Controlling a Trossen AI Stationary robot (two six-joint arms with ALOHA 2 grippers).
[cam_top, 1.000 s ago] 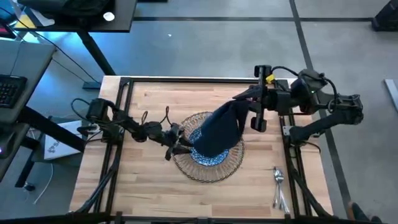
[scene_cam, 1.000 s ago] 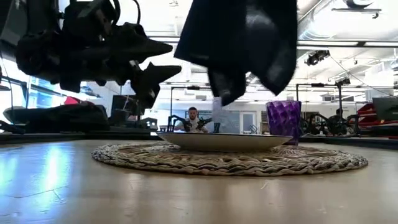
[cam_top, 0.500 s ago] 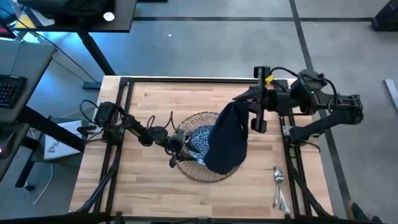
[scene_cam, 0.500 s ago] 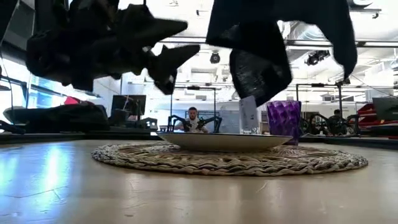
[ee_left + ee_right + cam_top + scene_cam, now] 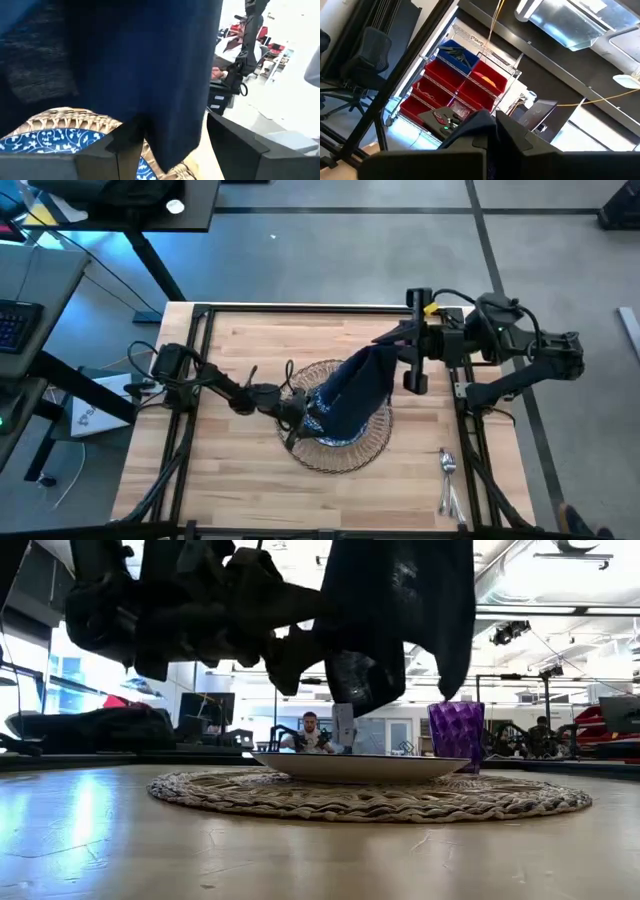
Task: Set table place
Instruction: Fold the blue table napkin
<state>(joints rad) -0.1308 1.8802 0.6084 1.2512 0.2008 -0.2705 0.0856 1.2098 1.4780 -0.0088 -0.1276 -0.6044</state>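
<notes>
1. Left: our left gripper (image 5: 298,412) sits over the near-left rim of the mat (image 5: 300,448), right at the hanging edge of the napkin (image 5: 355,390). In the left wrist view its fingers (image 5: 127,137) stand apart, with the cloth hanging between them. We judge it is about to pinch the free end.
2. Centre: the mat lies mid-table (image 5: 240,490) with the blue-and-white plate (image 5: 335,438) on it. In the low view the plate (image 5: 360,766) sits flat. Both look placed.
3. The napkin hangs in the air over the plate, not touching it in the low view.
4. The purple cup (image 5: 457,730) stands behind the plate in the low view. It is hidden from above, so we cannot tell whether it is on the mat.
5. Right: our right gripper (image 5: 395,340) holds the napkin's top corner, fingers clamped together on the cloth, above the table's far right.
6. Far right: the cutlery (image 5: 447,480) lies in a bunch by the near-right edge, well apart from the mat.
7. Left to do, in our view: lay the napkin down, then set the cutlery beside the plate.
</notes>
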